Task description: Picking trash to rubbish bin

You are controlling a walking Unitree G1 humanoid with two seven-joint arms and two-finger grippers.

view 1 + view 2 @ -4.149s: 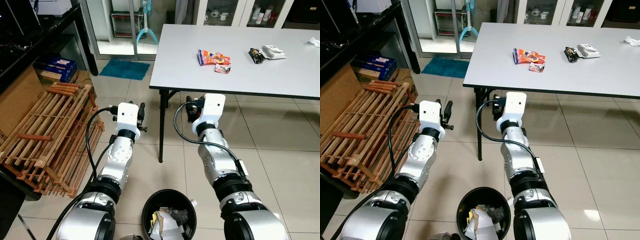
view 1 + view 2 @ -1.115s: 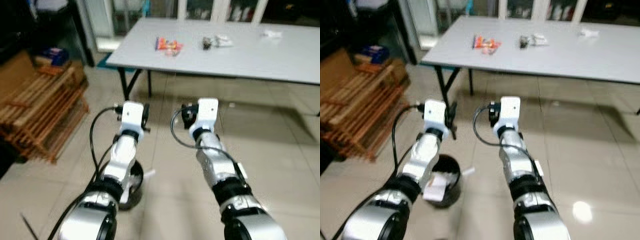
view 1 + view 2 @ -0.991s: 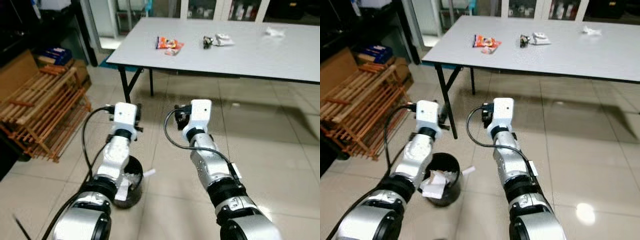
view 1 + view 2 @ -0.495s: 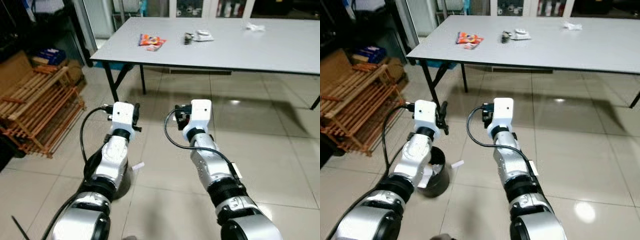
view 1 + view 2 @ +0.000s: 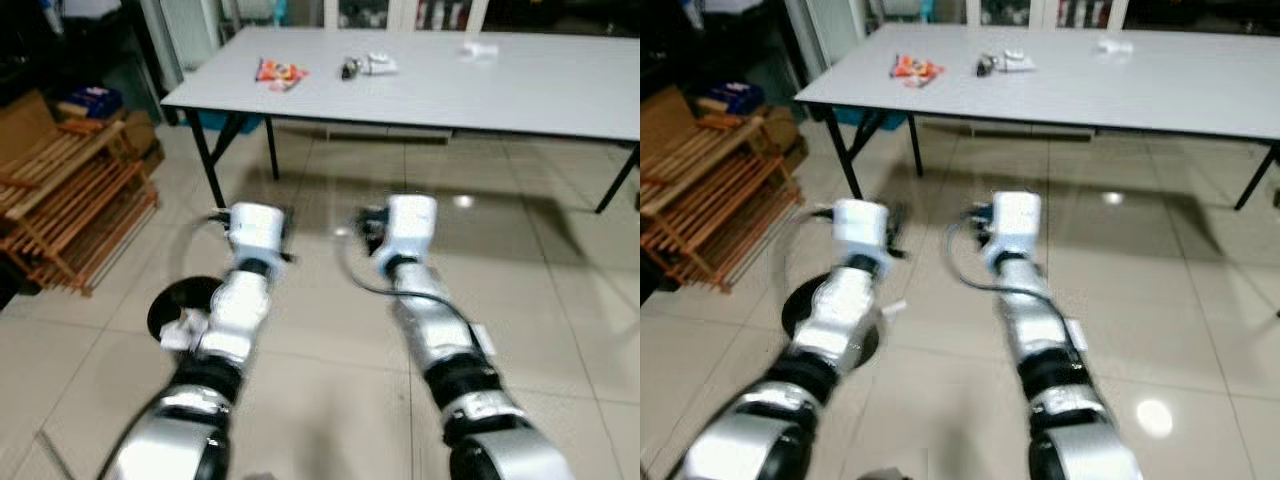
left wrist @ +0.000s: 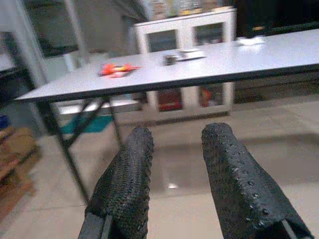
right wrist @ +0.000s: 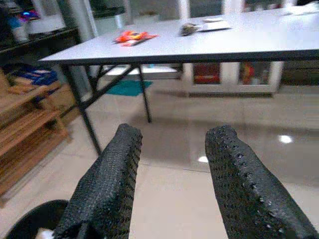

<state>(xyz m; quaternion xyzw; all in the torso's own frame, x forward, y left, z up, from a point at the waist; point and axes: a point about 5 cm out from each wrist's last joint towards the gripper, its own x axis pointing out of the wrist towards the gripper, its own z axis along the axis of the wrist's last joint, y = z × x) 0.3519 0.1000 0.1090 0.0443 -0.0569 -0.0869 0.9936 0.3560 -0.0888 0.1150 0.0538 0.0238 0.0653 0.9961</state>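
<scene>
Left gripper (image 6: 172, 172): fingers parted, nothing held, raised over the floor tiles.
Right gripper (image 7: 172, 172): fingers parted, empty, level with the left.
Bin (image 5: 180, 303): black, on the floor under the left arm, partly covered by it.
Table (image 5: 560, 90): well ahead of both grippers.
Red wrapper (image 5: 279, 71): near the table's left end, closer to the left arm.
Dark wrapper (image 5: 351, 69): just beside the white packet (image 5: 380, 64), mid-table.
White scrap (image 5: 479, 48): toward the far edge.
Visibility: head views blurred; the wrappers' long axes could not be judged.
</scene>
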